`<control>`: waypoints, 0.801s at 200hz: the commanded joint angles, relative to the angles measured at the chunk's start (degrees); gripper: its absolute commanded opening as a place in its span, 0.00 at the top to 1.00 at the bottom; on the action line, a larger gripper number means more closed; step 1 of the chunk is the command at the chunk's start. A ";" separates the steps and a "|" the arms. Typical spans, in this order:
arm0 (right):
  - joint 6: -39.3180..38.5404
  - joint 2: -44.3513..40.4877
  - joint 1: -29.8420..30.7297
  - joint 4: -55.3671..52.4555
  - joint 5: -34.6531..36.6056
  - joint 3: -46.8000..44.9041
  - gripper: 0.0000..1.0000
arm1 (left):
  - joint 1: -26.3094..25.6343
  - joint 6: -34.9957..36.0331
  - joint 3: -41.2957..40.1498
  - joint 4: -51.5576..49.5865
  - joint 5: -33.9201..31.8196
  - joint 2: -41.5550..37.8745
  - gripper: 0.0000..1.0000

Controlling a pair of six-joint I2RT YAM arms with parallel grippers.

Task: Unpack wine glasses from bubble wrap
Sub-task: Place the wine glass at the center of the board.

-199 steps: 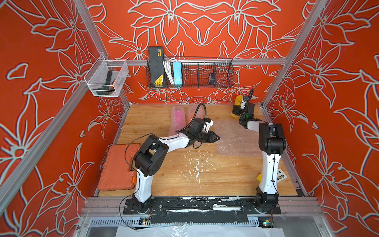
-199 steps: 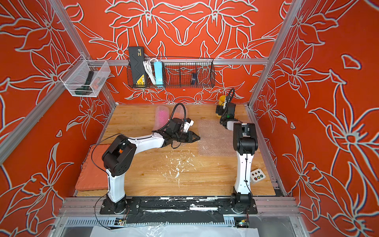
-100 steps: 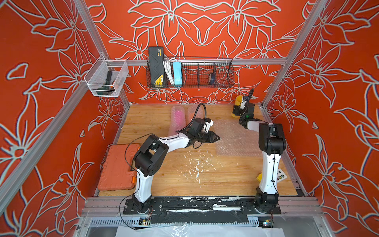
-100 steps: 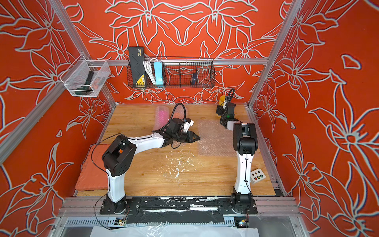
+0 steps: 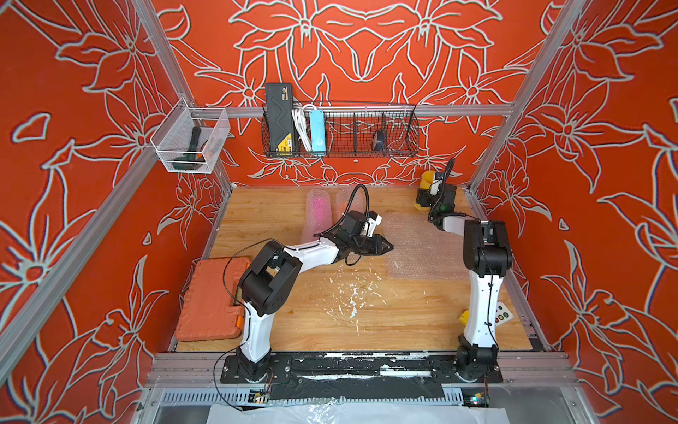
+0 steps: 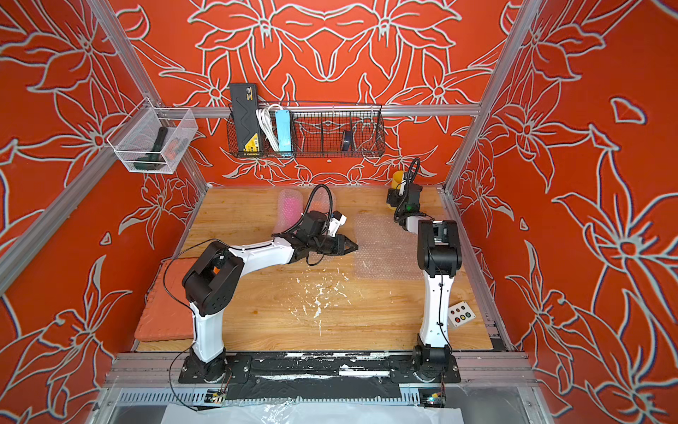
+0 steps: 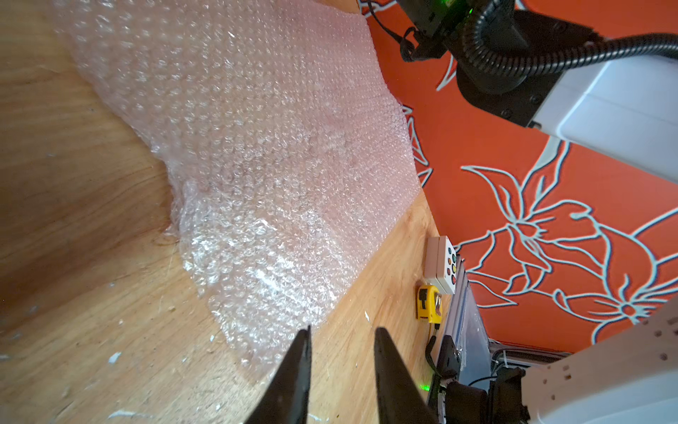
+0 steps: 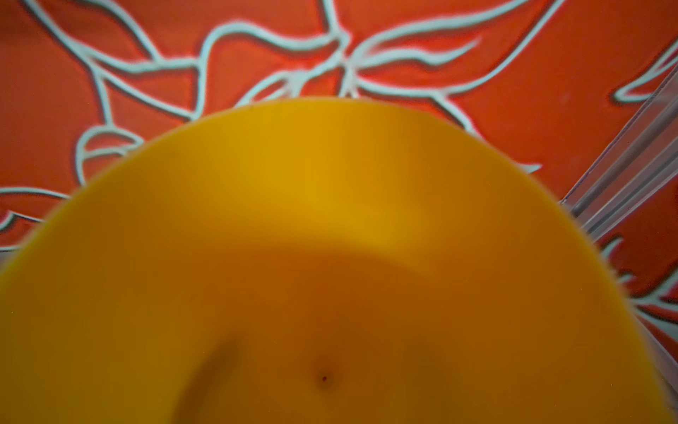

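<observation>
Wrap (image 7: 275, 147) edge: left end effector (image 7: 343, 328) parted, empty | right end effector (image 5: 425, 196): unclear, at yellow goblet (image 8: 330, 220)

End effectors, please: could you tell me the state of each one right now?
Left end effector: open, holding nothing.
Right end effector: at the yellow goblet; open or gripping cannot be told.

the table (image 5: 403, 323) was scuffed matt wood; the bubble wrap (image 7: 264, 147) glossy, dimpled clear plastic; the yellow goblet (image 8: 330, 220) smooth plastic.
</observation>
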 commanded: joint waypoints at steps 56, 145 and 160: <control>-0.92 -1.66 -0.27 -1.45 -0.38 1.71 0.11 | 0.45 0.99 0.78 -0.83 0.23 -2.35 0.71; 1.06 -6.61 -0.27 -2.41 -0.08 -2.15 0.05 | 1.03 1.11 0.07 -0.74 -0.16 -3.49 0.70; 2.52 -8.49 -0.27 -3.12 0.26 -3.97 0.05 | 1.26 1.16 -0.27 -0.74 -0.38 -3.99 0.70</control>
